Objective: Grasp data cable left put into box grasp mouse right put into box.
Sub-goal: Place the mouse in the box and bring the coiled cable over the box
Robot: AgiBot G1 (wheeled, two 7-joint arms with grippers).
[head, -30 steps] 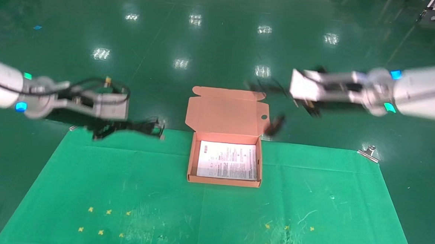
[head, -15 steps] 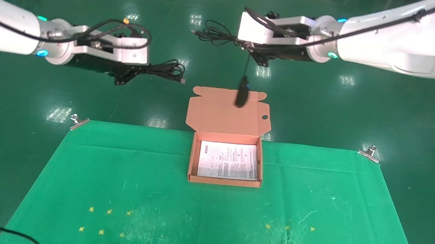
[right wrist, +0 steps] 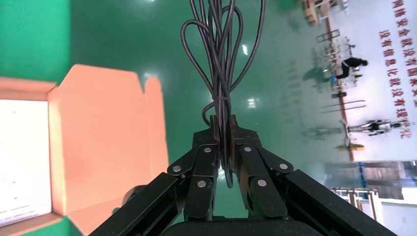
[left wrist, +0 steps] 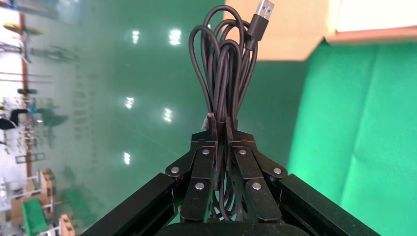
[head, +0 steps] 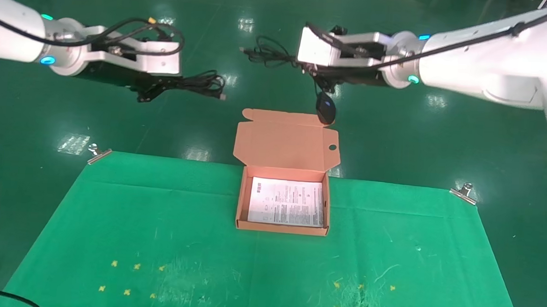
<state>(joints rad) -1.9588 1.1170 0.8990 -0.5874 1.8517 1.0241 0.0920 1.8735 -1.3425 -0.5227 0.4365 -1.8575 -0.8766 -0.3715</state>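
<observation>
Head view has both arms up high behind the table, and I figure that height is there so the dangling stuff clears the box walls before anything gets lowered. Biggest thing first: the green mat (head: 157, 222) with the box (head: 239, 203) sitting at the middle of its far edge, lid (head: 283, 142) folded back away from me and a white printed sheet (head: 286, 202) flat on the bottom. It's wide open, so nothing is in the way of a drop from above.

On my left, the left gripper (left wrist: 222, 129) is pinched tight on the data cable (head: 188, 83) near one end of the bundle, so the rest sticks out toward the box with the silver USB plug (left wrist: 260, 14) at the far tip. It's well left of the box and above the floor, not over the opening yet.

On my right, the right gripper (right wrist: 222, 129) is clamped on the mouse cord (head: 267, 55) right by its tie, not on the body. That's why the mouse (head: 325, 108) hangs free below it on a short run of cord, just above the lid's far edge. My guess is it'll swing, so I'd go slow.
</observation>
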